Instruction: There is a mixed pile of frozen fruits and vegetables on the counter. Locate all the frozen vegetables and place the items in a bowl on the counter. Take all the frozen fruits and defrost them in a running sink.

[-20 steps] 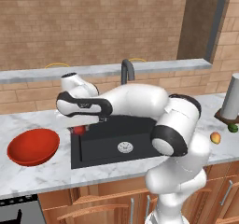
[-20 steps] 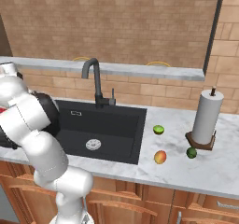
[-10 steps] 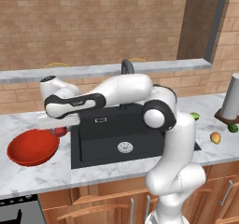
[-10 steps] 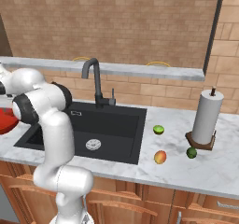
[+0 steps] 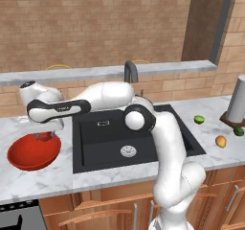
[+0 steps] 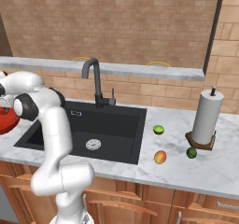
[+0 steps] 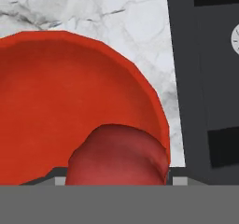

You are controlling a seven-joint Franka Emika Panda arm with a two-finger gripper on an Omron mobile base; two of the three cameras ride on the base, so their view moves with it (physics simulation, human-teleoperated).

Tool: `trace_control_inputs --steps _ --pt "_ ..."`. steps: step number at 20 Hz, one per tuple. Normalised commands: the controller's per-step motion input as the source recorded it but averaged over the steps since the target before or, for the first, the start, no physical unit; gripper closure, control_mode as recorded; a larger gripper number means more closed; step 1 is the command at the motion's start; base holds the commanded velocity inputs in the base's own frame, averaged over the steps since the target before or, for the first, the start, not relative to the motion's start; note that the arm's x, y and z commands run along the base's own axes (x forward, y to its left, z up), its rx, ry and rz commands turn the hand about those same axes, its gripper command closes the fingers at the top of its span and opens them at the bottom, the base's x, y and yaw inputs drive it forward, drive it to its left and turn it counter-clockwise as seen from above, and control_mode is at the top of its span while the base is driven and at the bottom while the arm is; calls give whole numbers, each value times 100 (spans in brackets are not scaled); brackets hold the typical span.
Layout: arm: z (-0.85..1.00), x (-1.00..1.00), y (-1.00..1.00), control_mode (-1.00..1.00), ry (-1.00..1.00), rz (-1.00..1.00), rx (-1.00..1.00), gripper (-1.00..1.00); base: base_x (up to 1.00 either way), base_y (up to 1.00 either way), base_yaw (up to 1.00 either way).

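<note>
Over the glossy red bowl [image 7: 56, 87], the jaws hold a dull red, roundish vegetable [image 7: 116, 155].

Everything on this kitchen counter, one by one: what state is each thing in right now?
Gripper: closed on the dull red piece, above the bowl.
Dull red piece: held, not yet dropped.
Red bowl: upright, nothing lying in it yet.
Sink: no produce in it.
Faucet: no water visible.
Lime-green ball: resting on the counter.
Orange-yellow piece: resting on the counter.
Dark green piece: resting by the paper towel stand.
</note>
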Motion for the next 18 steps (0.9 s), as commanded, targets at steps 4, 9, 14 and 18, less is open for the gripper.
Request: trace_control_inputs --steps 4,9,14,18 --pt "-27 13 56 -100 0 -4 0 100 0 0 0" --pt "-42 1 37 -100 2 -5 0 100 0 0 0" --pt "-55 3 -6 -100 6 -4 -1 100 0 0 0" --pt "-29 4 -12 -100 2 -1 -2 100 0 0 0"
